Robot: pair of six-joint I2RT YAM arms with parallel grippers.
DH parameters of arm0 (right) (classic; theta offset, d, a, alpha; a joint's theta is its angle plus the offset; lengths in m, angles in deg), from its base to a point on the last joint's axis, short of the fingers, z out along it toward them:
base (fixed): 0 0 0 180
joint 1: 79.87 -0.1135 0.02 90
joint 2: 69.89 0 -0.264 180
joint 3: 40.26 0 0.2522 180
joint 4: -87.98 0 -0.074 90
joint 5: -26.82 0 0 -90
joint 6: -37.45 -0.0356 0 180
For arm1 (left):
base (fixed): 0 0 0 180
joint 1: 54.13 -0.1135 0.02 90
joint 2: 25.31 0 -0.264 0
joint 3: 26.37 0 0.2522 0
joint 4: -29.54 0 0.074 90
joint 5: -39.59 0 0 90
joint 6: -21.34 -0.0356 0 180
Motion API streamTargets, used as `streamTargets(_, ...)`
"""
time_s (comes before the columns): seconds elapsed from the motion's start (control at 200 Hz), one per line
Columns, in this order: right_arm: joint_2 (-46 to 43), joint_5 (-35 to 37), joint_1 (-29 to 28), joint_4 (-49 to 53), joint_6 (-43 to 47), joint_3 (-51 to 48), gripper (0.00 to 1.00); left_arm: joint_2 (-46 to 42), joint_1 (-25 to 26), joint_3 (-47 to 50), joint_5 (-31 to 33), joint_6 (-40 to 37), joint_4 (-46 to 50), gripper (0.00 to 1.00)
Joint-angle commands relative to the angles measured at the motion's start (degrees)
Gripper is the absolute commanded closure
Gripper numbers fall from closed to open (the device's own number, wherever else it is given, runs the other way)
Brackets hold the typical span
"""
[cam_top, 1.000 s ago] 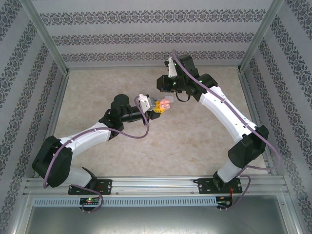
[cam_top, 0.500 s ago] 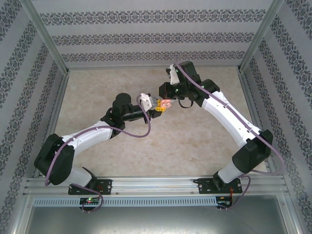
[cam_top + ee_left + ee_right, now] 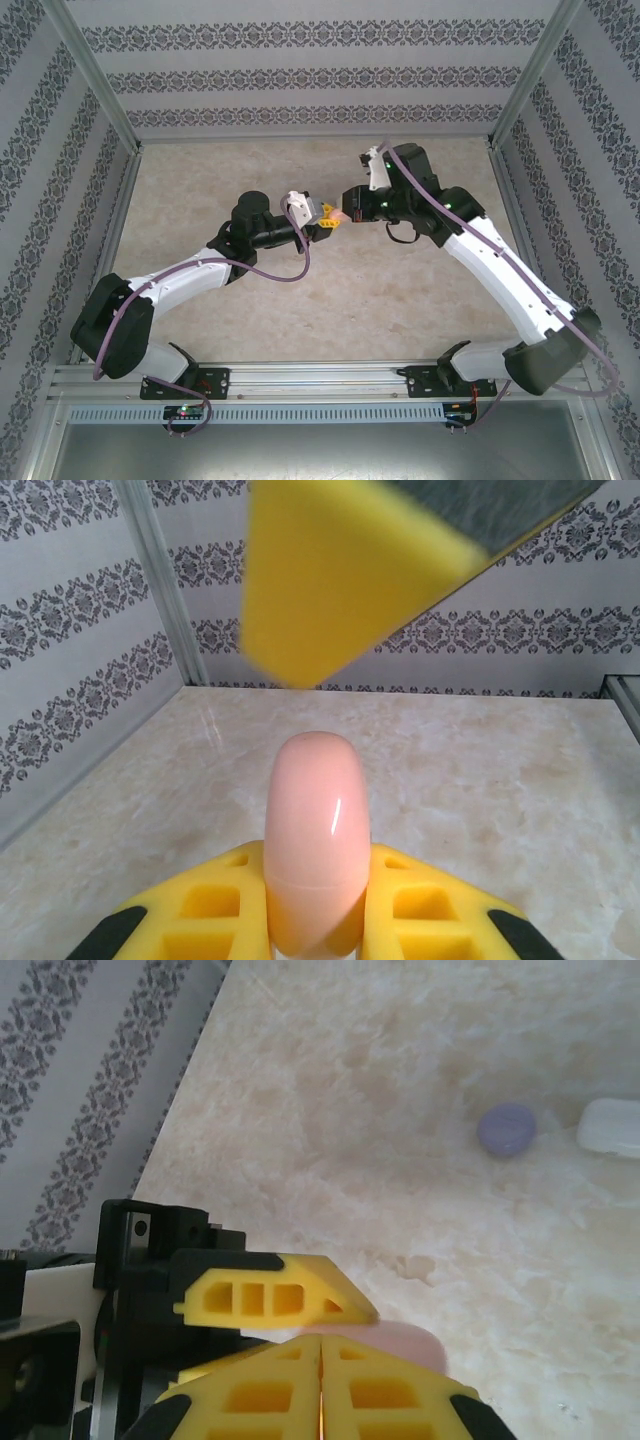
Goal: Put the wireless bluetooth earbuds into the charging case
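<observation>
- Over the middle of the beige marble-look tabletop (image 3: 400, 300), your left gripper (image 3: 332, 222) is clamped on a smooth pale pink rounded plastic charging case (image 3: 316, 830). The case is closed, standing up between the yellow fingers (image 3: 430, 915), and clear of the table.
- Your right gripper (image 3: 321, 1360) is pinched fully together with nothing between its fingers. Its tips sit right by the pink case, and you can't tell whether they touch it.
- Down on the tabletop, a small purple rounded case (image 3: 506, 1128) and a white rounded case (image 3: 610, 1125) lie near each other, well apart from both grippers.
</observation>
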Motion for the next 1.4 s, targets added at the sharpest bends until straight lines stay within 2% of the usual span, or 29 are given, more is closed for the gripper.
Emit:
streamTargets(0.0,-4.87,6.11,2.46,-1.26,-2.05,-2.32,0.89,-0.01,0.65,-0.22,1.61,3.24,-3.6,1.0)
streamTargets(0.135,-9.3,9.87,5.38,-2.43,-2.93,-7.2,0.88,0.17,0.65,1.02,4.6,9.02,-3.57,1.0)
streamTargets(0.31,-14.41,11.46,9.01,-5.32,-5.26,-18.33,0.87,1.92,0.56,2.62,9.84,20.66,-2.05,1.0)
streamTargets(0.42,-17.77,12.37,10.93,-6.69,-6.58,-24.65,0.87,4.42,0.56,1.83,12.74,27.2,3.03,1.0)
streamTargets(0.659,-21.45,12.59,13.85,-7.41,-6.58,-31.14,0.86,13.03,0.56,-4.78,13.04,36.87,15.55,1.0)
streamTargets(0.919,-20.69,10.62,16.17,-7.84,-4.6,-30.77,0.86,24.39,0.55,-14.26,11.69,41.28,25.11,1.0)
streamTargets(1.179,-20.06,9.11,17.58,-8.02,-3.44,-29.51,0.85,30.86,0.25,-20.39,14.09,42.13,32.11,1.0)
streamTargets(1.394,-20.31,8.67,18.12,-7.5,-3.25,-28.55,0.83,32.81,-0.7,-22.27,15.82,42.01,36.87,0.91)
